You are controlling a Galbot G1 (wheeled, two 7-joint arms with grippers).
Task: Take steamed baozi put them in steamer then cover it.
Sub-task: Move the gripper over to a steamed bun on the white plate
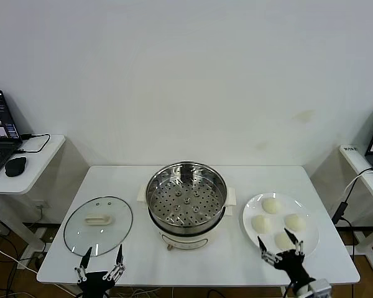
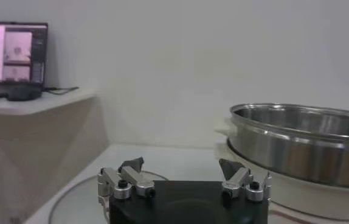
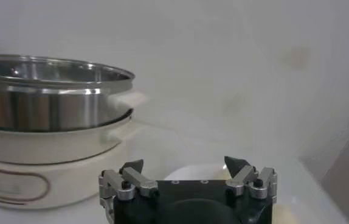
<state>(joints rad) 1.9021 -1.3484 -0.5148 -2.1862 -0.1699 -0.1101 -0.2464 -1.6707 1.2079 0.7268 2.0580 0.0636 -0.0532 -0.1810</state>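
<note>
Head view first: the steamer (image 1: 186, 205) stands uncovered at the middle of the white tabletop (image 1: 311, 261), its perforated tray bare. To its left the cover (image 1: 98, 225) lies flat, handle up. To its right a white plate (image 1: 251, 207) carries the four steamed baozi (image 1: 271, 205). The left claw (image 1: 100, 269) sits at the near edge just in front of the cover, fingers spread wide; the right claw (image 1: 281, 248), equally wide, hangs over the plate's near part, hiding part of the nearest bun. Side desks flank the tabletop (a laptop (image 1: 0, 133) and mouse (image 1: 15, 166) on the left one).

Left wrist view: wide claw (image 2: 181, 165), steamer wall (image 2: 296, 146) beside it, laptop (image 2: 13, 53) beyond.

Right wrist view: wide claw (image 3: 184, 164) empty, the plate (image 3: 186, 172) just past it, steamer (image 3: 47, 122) alongside.
</note>
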